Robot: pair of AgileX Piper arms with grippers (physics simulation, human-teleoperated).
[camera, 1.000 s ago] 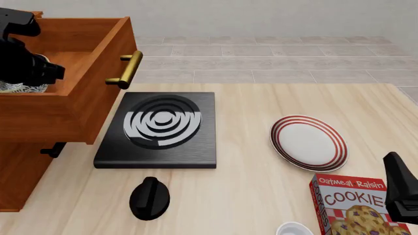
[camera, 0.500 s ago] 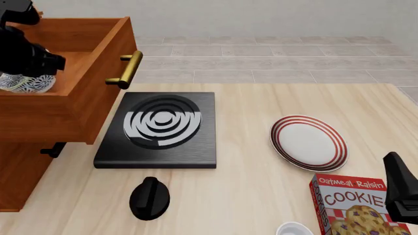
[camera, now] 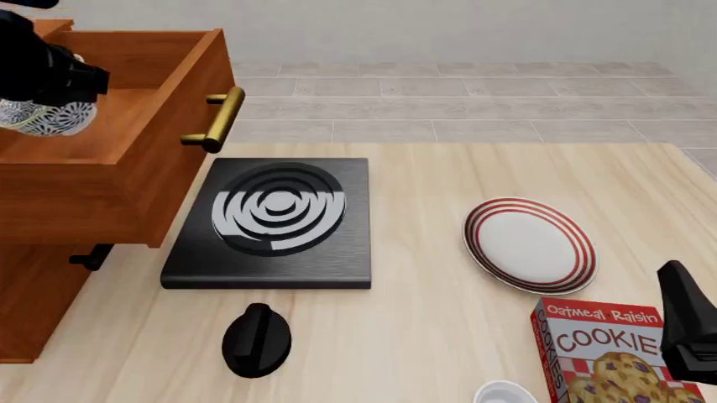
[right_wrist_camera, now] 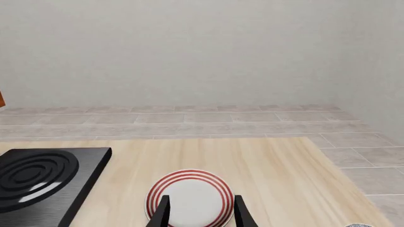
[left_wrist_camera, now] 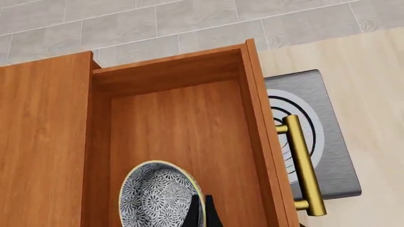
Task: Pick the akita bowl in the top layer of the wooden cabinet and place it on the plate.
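One akita bowl (camera: 39,117), speckled black and white, hangs clamped by its rim in the left gripper (left_wrist_camera: 200,213), tilted, above the floor of the top layer (left_wrist_camera: 183,127); in the left wrist view one dark finger lies against the bowl's wall just beside the rim, and the front view shows the bowl's underside clear of the drawer's near wall. That drawer stands pulled out from the wooden cabinet (camera: 45,277), its brass bar handle (camera: 218,117) to the right of the left gripper. Below the handle and further right of this gripper sits a black stove (camera: 274,222) with grey rings. Right gripper (right_wrist_camera: 198,213) is parked low at the table's near right corner, fingers spread with nothing between them. The plate (camera: 529,243), white with red rings, lies straight ahead of this gripper, well apart from the bowl. A cookie box (camera: 605,353) stands just left of the right gripper.
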